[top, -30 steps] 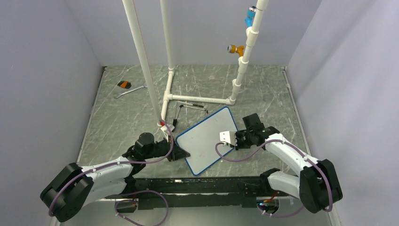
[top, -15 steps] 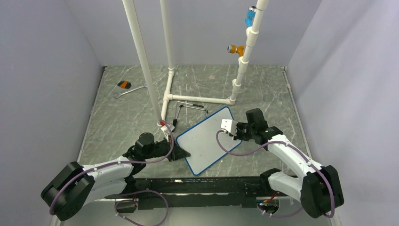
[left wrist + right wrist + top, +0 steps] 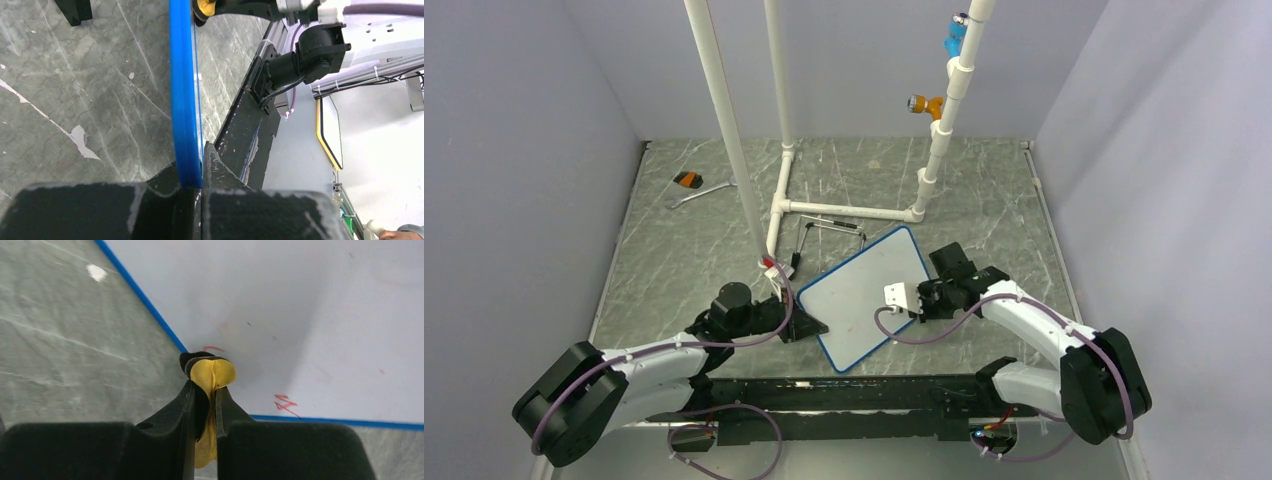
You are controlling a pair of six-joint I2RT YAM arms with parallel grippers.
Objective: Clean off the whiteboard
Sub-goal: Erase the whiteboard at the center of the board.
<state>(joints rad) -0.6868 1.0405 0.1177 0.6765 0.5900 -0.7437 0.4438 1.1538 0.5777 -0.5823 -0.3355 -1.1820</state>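
Just beneath right pincer (image 3: 208, 390), whiteboard (image 3: 300, 315)

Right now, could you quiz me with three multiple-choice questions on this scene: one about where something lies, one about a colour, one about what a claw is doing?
1. Where does the wrench lie?
A. against the right wall
B. on the far left of the table
C. between the arm bases

2. What colour is the pad in the right gripper?
A. green
B. white
C. yellow

3. What is the left gripper doing?
A. clamping the whiteboard's blue frame
B. hanging open in the air
C. holding the wrench

1 B: the top view shows it near the left wall.
2 C: the right wrist view shows yellow between the fingers.
3 A: the left wrist view shows the frame pinched between its fingers.
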